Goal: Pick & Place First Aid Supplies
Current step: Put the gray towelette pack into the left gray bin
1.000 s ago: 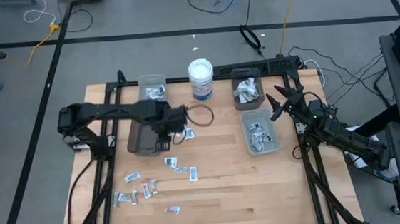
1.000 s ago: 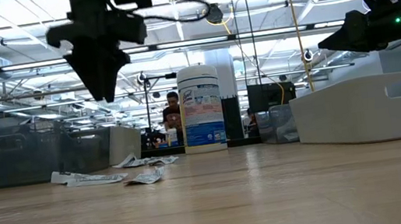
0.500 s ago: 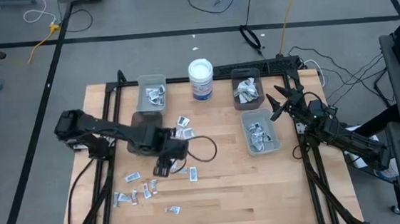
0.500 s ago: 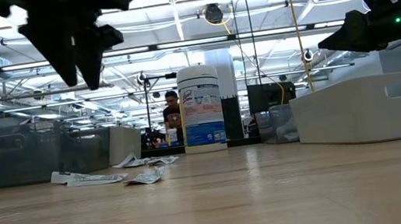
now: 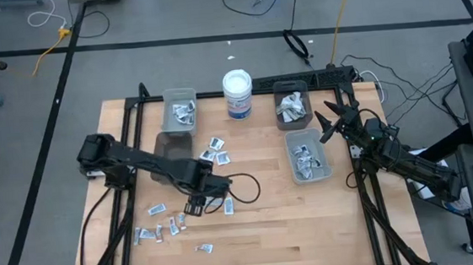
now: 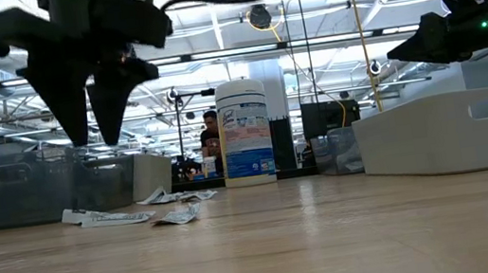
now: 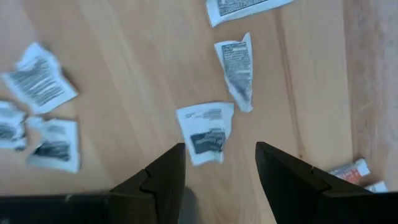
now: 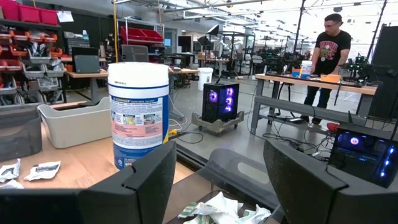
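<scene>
High view first: your left gripper (image 5: pixel 194 209) hangs over the middle of the desk (image 5: pixel 261 232), above the loose first aid supplies (image 5: pixel 169 226) scattered across its left half. More packets lie by the grey bin (image 5: pixel 171 152) at the far left, and others sit in the clear bin (image 5: pixel 179 109), the dark bin (image 5: pixel 292 104) and the pale bin (image 5: pixel 308 155) on the right. A white round tub (image 5: pixel 238 93) stands at the far edge between the bins. Your right gripper (image 5: pixel 330 121) waits inside the desk's right edge, just beside the pale bin.

Low view: you see the left gripper (image 6: pixel 90 129) hanging clear of the desk with its fingers (image 6: pixel 71 118) pointing down, parted and holding nothing. A few packets (image 6: pixel 121 216) lie flat on the wood behind it, and the tub (image 6: pixel 244 133) stands upright at the far edge. The right arm (image 6: pixel 458 25) stays high on the right above the pale bin (image 6: pixel 449 132).

Left wrist view: your fingers (image 7: pixel 163 180) stand apart, empty, over a white square packet (image 7: pixel 205 130) with dark print lying flat on the wood. A longer sachet (image 7: pixel 236 71) lies just beyond it.

Right wrist view: your right fingers (image 8: pixel 146 180) are spread wide with nothing between them. The tub (image 8: pixel 138 114) stands ahead, crumpled packets (image 8: pixel 217 208) lie in the bin below, and a person (image 8: pixel 326 56) stands at a bench in the room.
</scene>
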